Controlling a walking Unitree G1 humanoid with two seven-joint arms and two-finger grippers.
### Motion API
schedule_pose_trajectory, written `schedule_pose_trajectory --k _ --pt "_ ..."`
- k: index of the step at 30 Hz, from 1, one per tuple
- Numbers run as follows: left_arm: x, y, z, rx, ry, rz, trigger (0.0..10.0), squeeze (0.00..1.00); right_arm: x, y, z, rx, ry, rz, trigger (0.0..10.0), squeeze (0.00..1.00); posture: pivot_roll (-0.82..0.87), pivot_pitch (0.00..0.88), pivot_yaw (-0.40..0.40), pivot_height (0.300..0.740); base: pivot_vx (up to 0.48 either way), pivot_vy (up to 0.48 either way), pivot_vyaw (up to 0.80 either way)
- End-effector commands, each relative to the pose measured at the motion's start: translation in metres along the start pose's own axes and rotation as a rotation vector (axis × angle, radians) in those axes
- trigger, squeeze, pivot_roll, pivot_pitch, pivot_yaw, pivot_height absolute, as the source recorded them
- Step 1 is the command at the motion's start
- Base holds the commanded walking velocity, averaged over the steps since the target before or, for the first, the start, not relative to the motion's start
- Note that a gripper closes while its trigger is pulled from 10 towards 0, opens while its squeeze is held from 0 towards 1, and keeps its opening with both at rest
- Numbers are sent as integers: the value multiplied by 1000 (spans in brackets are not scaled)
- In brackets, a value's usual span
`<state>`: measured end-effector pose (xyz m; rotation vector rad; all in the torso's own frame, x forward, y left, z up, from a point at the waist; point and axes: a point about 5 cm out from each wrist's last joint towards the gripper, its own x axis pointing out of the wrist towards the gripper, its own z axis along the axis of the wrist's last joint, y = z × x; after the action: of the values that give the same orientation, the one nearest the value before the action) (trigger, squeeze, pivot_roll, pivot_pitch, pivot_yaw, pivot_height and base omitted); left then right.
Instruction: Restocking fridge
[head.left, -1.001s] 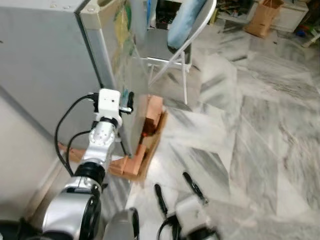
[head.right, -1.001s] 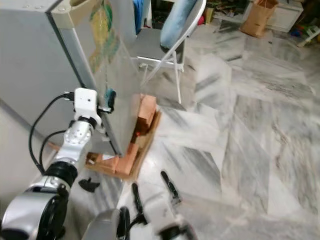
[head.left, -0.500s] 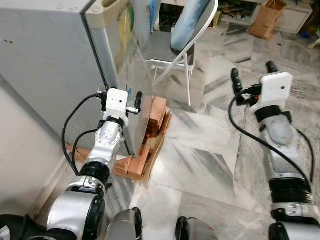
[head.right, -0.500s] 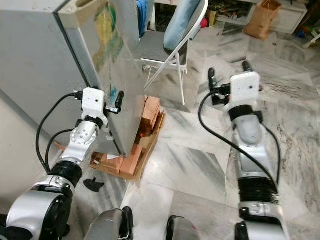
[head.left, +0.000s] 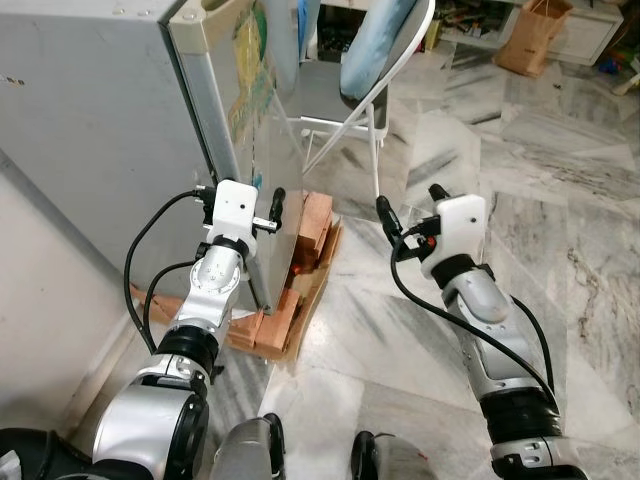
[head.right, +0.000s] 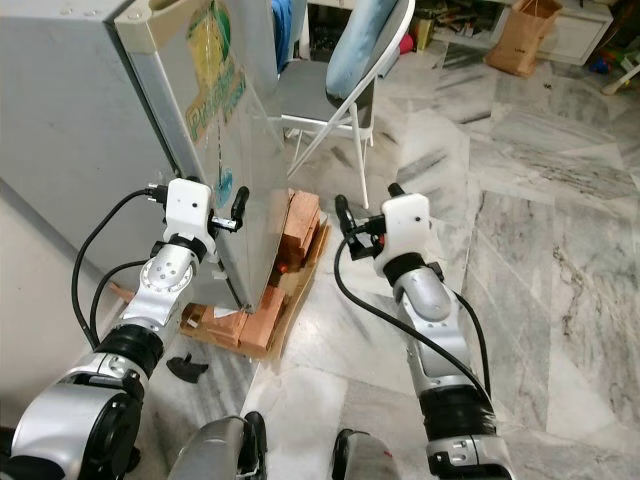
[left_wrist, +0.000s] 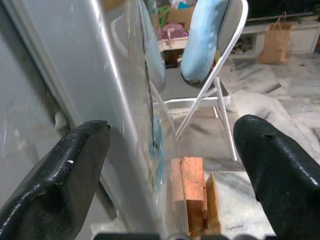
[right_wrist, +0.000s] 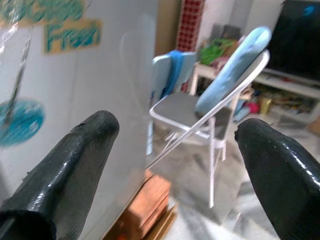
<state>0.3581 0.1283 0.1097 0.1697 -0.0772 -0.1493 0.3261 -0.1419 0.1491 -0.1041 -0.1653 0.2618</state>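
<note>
My left end effector (head.left: 262, 205), fingers spread, straddles the fridge door (head.left: 262, 150) edge, a heavy, stiff, smooth slab best pulled there, while my right end effector (head.left: 410, 207) hangs spread nearby.

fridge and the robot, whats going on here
The robot stands facing a grey fridge whose door is shut. Its left claw, fingers open, sits right at the door's edge, one finger either side of the corner in the left wrist view. The right claw, also open and empty, is raised toward the door front. The fridge rests on bricks and cardboard, and a folding chair stands behind. No food is in hand.
</note>
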Motion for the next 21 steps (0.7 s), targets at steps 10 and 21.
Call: schedule_pose_trajectory --k 10,21 --pt "-14 12 -13 19 18 89 10000 0 5 11 -4 71 27 -84 10000 0 67 67 6 740 0 0 0" --pt "-19 16 -13 -5 4 162 10000 0 -8 16 -15 31 51 -179 10000 0 49 80 15 740 0 0 0"
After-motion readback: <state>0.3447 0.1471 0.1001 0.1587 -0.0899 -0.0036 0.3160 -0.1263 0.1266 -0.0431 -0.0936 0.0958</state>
